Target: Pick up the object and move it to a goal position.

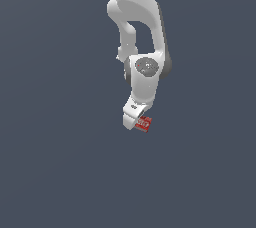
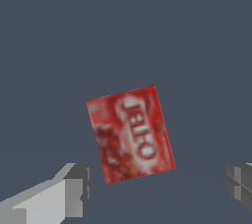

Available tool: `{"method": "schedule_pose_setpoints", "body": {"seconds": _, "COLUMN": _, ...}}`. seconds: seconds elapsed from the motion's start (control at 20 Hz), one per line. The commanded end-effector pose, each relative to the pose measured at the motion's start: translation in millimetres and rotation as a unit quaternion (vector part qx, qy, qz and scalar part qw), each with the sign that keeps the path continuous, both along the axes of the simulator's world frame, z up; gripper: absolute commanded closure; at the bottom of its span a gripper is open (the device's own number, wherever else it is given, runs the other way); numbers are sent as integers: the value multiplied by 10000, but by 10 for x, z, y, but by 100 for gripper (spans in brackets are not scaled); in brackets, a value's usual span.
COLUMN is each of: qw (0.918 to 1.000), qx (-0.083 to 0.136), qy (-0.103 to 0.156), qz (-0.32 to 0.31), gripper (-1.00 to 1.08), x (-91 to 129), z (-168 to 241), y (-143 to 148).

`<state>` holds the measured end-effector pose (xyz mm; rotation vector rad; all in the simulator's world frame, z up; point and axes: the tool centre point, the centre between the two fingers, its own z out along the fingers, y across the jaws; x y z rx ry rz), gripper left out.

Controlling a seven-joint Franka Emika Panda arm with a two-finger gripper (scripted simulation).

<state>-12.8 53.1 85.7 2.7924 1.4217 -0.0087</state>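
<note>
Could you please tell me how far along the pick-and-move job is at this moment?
Done: the arm is positioned over the red box, with the gripper open. In hand: nothing yet; both fingers stand apart from the box, which lies flat on the surface. Left: descending, closing on it, lifting and carrying it; no goal marker shows.

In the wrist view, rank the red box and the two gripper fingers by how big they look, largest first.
1. Red box
2. Light-colored finger
3. Dark finger, cut off by the picture's edge

The fingers sit nearer the camera and are partly out of frame, so this says nothing of true size.
</note>
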Motion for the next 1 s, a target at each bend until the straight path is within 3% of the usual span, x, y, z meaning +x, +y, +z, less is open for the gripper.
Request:
{"method": "schedule_pose_setpoints", "body": {"seconds": 0.0, "qw": 9994, "qx": 12, "qy": 0, "qz": 341, "gripper": -92, "x": -16, "z": -59, "y": 45}}
{"method": "schedule_pose_setpoints", "body": {"seconds": 0.45, "qw": 9944, "qx": 44, "qy": 0, "qz": 1054, "gripper": -92, "x": -55, "z": -185, "y": 146}}
{"method": "schedule_pose_setpoints", "body": {"seconds": 0.95, "qw": 9935, "qx": 48, "qy": 1, "qz": 1136, "gripper": -92, "x": -63, "z": -253, "y": 159}}
